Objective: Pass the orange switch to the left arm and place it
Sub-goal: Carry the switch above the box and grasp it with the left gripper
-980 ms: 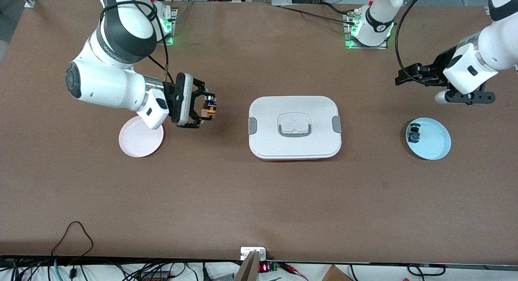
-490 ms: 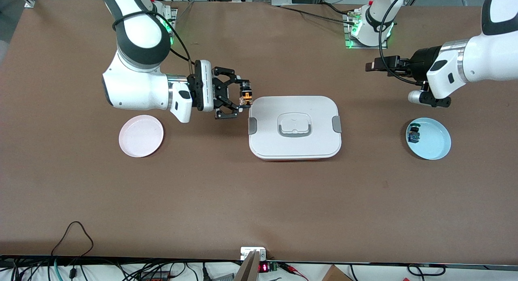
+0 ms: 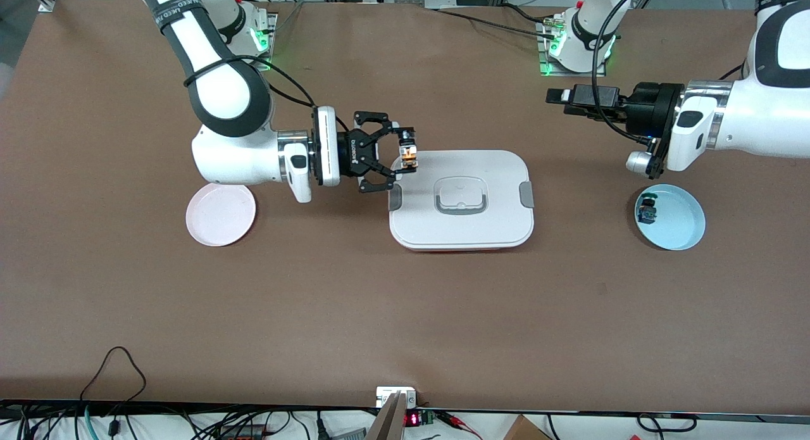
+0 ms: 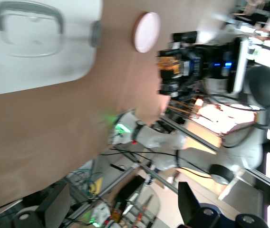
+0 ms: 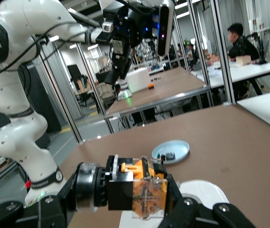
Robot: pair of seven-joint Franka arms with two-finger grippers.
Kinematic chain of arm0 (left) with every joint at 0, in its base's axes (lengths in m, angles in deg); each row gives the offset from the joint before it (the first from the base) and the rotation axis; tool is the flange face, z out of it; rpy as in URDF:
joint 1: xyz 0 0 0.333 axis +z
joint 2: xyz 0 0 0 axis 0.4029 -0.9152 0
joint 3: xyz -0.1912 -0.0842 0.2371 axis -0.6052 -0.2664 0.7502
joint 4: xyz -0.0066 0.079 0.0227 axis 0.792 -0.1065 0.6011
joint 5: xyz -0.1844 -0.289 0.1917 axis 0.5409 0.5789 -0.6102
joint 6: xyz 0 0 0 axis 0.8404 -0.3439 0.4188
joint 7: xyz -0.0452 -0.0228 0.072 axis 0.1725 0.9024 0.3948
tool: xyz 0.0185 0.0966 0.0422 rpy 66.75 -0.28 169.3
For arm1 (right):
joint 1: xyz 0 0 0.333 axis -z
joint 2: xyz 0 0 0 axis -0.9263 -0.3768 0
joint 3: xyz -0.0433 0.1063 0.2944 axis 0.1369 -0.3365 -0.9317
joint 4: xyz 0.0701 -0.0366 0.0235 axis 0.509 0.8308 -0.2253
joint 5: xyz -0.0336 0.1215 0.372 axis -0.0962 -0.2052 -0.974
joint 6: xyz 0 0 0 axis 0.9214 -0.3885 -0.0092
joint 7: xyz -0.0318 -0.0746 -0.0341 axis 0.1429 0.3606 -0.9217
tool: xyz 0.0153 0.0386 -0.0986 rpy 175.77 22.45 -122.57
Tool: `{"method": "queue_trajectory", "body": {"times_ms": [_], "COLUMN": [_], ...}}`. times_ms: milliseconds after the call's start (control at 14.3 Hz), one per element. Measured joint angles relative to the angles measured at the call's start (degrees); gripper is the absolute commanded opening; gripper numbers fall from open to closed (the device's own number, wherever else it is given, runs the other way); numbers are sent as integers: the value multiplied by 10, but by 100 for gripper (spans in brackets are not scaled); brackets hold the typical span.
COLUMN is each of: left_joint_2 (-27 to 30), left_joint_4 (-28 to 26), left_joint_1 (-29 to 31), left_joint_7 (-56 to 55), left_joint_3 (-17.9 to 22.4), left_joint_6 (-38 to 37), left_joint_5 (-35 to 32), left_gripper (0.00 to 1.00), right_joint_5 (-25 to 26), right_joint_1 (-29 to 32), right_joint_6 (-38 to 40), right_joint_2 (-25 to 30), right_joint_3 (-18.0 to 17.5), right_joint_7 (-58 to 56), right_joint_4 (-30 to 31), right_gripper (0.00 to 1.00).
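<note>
Over box [image 3: 461, 199] corner: right pincer [image 3: 405, 156] clamping orange switch [image 3: 409, 152].

The right arm [image 3: 209, 66] carries black bands with white lettering, too small to read. No other legible text except ROBOTIQ on the right gripper.

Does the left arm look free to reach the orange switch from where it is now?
Probably yes. The orange switch is held up in the right end effector over the box edge; the left end effector faces it in the air, with nothing between.
</note>
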Motion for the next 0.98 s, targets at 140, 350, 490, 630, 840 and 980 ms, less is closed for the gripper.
{"method": "queue_trajectory", "body": {"times_ms": [140,350,490,630,840,980], "left_joint_2": [-7,-13,-12,-12,-11,-10], "left_joint_4": [-22,-82,-115,-131,-153,-157], "left_joint_1": [-2,-4,-6,-7,-5,-6], "left_joint_7": [44,112,136,141,145,148], "left_joint_3": [-12,-62,-90,-99,-128,-158], "left_joint_6": [47,144,197,210,253,284], "left_joint_5": [55,122,165,185,234,244], "left_gripper": [100,100,100,100,100,100], "right_joint_5": [-28,-45,-45,-45,-45,-43], "right_joint_1": [-14,-29,-35,-41,-54,-58], "right_joint_6": [0,-2,-10,-21,-43,-48], "right_joint_2": [-1,0,0,0,0,0], "right_joint_3": [0,0,0,0,0,0], "right_joint_7": [-5,-18,-20,-29,-46,-54], "right_joint_4": [0,-11,-20,-25,-27,-29], "right_gripper": [1,2,1,1,1,1]}}
